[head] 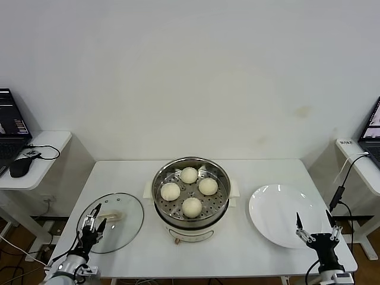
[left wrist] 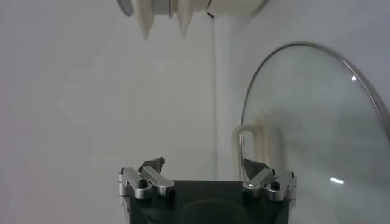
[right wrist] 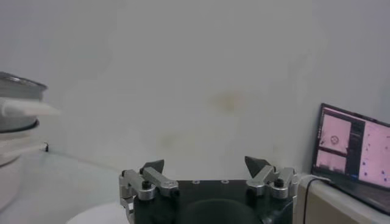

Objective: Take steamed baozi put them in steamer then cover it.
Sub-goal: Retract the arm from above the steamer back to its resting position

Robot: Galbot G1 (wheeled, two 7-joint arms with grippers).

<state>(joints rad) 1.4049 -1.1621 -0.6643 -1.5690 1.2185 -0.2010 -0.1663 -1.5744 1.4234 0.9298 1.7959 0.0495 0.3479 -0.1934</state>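
A: All four steamed baozi (head: 190,190) sit inside the steamer (head: 191,200) at the middle of the table (head: 249,249), so the loading looks finished.

B: And the white plate (head: 285,215) to the right is bare. What's left?

A: The covering. The cover (head: 113,221) lies flat on the table to the left of the steamer, handle up.

B: The left gripper (head: 92,223) hovers over the cover's near edge, fingers spread wide, holding nothing.

A: The right gripper (head: 313,230) hangs at the plate's near right edge, equally wide and empty. The lid needs lifting across.
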